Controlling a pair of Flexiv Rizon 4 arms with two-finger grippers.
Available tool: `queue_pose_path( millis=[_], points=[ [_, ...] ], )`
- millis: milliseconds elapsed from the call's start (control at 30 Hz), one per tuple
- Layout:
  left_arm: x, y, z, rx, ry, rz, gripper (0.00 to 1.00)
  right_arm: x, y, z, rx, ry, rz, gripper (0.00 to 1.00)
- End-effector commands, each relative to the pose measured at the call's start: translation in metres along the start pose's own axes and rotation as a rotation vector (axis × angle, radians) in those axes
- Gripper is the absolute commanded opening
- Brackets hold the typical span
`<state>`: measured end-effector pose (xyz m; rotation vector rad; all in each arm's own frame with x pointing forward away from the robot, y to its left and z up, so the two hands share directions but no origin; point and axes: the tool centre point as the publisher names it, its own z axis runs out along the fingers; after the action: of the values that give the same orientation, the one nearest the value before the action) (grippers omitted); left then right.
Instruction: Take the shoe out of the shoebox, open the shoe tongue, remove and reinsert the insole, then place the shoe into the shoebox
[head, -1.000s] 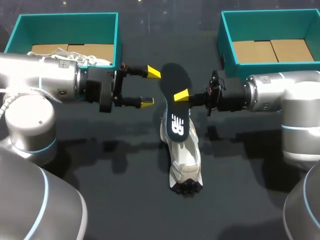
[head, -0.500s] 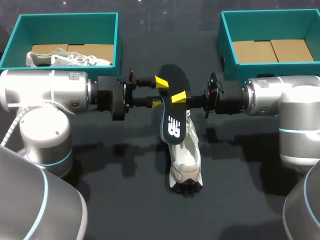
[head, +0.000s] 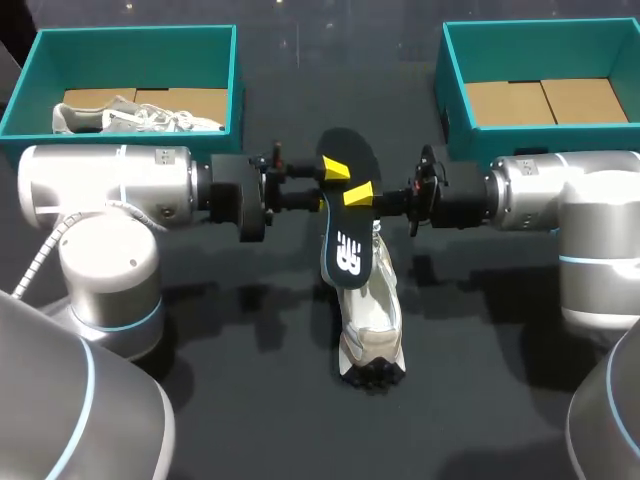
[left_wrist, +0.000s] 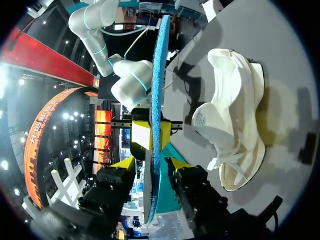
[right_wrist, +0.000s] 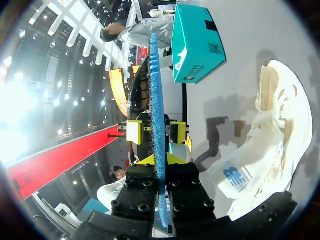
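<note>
both arms horizontal, left end effector (head: 322, 185) and right end effector (head: 357, 194) tip to tip, right closed

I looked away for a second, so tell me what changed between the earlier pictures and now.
The left gripper moved rightward to the insole, its open fingers narrowing until they straddle it without clamping. Unchanged: the right gripper stays shut on the insole, and the shoe has not moved.
</note>
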<state>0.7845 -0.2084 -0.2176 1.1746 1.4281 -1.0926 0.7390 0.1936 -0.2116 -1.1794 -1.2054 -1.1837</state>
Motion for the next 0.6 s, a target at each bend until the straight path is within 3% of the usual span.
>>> queue_pose_path(
  millis=[33,600],
  points=[
    [0.0000,0.0011,0.0058,-0.002,-0.004,0.003,0.38,-0.0003,-0.0010,0.0006,0.000,-0.002,0.000,0.00],
    [0.0024,0.0027,0.0131,-0.009,0.004,0.038,0.25,-0.0003,-0.0010,0.0006,0.000,-0.002,0.000,0.00]
  ],
)
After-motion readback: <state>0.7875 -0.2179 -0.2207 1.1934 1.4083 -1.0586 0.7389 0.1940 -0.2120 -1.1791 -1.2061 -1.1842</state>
